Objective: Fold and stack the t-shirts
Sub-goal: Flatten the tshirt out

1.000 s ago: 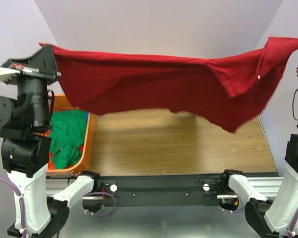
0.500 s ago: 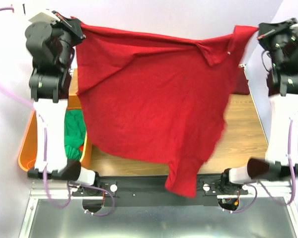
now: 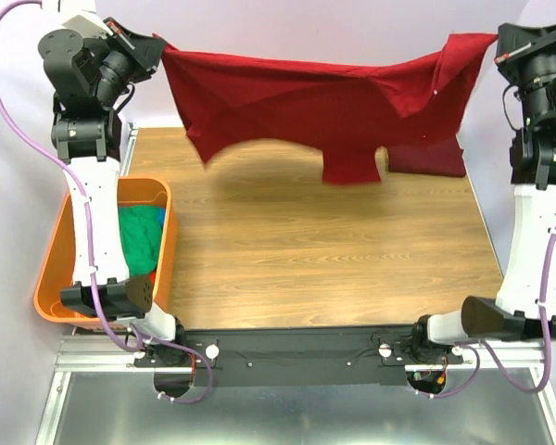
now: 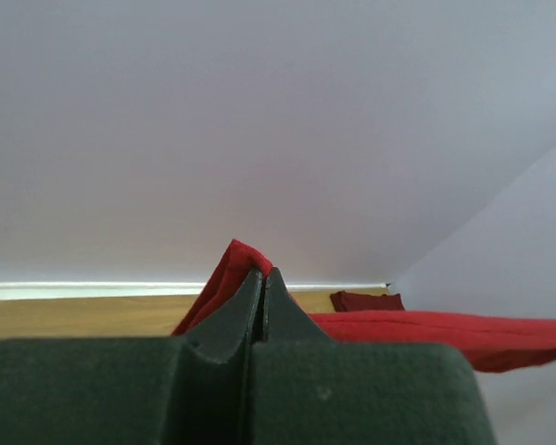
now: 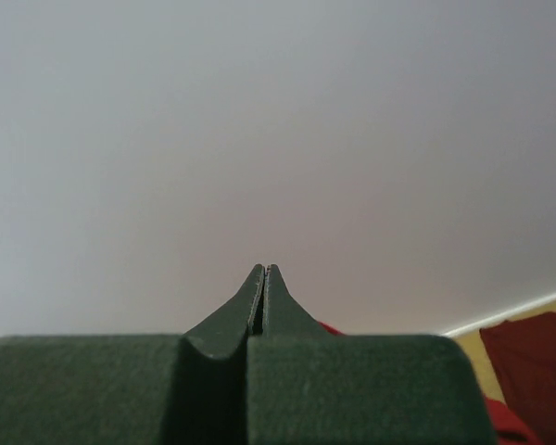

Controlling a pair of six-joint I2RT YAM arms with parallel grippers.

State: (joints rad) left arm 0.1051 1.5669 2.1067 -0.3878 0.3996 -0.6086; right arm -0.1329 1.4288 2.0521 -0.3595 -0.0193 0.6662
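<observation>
A bright red t-shirt (image 3: 324, 107) hangs stretched in the air over the far part of the table, held by both grippers. My left gripper (image 3: 159, 44) is shut on its left corner, and the red cloth (image 4: 230, 269) shows pinched at the left gripper (image 4: 262, 272) in the left wrist view. My right gripper (image 3: 494, 42) is shut on the shirt's right corner; in the right wrist view only a sliver of red (image 5: 329, 328) shows behind the gripper (image 5: 262, 269). A folded dark maroon t-shirt (image 3: 426, 158) lies at the far right. Green t-shirts (image 3: 141, 236) lie in the tub.
The orange plastic tub (image 3: 54, 264) stands at the table's left side beside the left arm. The wooden table (image 3: 324, 250) has a black rail along its near edge. A pale wall rises behind. The maroon shirt also shows in the left wrist view (image 4: 366, 300).
The red shirt, hanging long toward the near edge half a second ago, has swung back and now hangs short over the table's far part. Both grippers still hold its corners.
</observation>
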